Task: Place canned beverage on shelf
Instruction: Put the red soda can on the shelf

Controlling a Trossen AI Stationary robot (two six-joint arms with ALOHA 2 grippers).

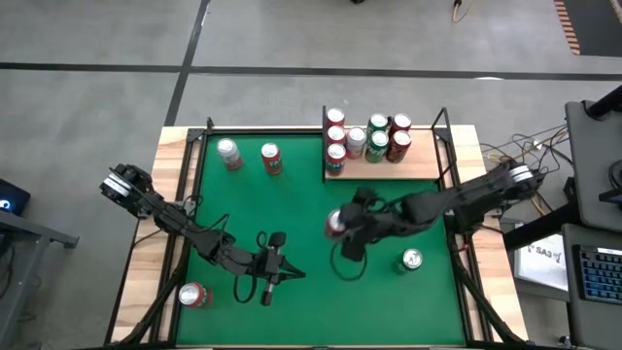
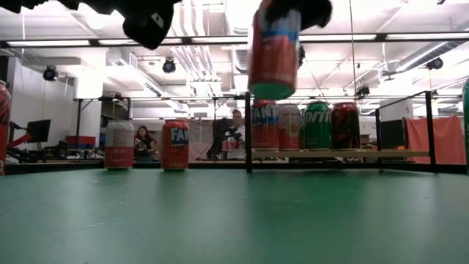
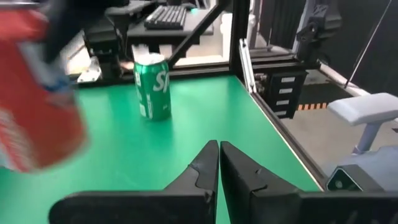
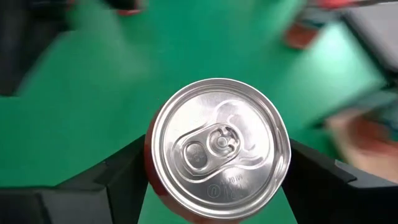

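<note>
- The shelf (image 1: 408, 167) has bare board along its near edge and right half; 8 cans (image 1: 367, 136) crowd its far left.
- Black corner posts (image 2: 248, 132) flank the shelf front.
- Green felt (image 1: 292, 214) before it lies open.

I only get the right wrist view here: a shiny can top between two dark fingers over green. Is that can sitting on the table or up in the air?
Observer: In the air. The low view shows the red can held well above the green table by the right gripper.
Operator: Where is the shelf it goes on?
Observer: The shelf is at the table's far edge, already carrying several cans.
Operator: Are other cans waiting?
Observer: Yes, a green can stands near the right arm, two cans stand left of the shelf, and one sits by the near left corner.
Operator: And the other arm?
Observer: The left gripper hangs shut and empty, near the table's middle.
</note>
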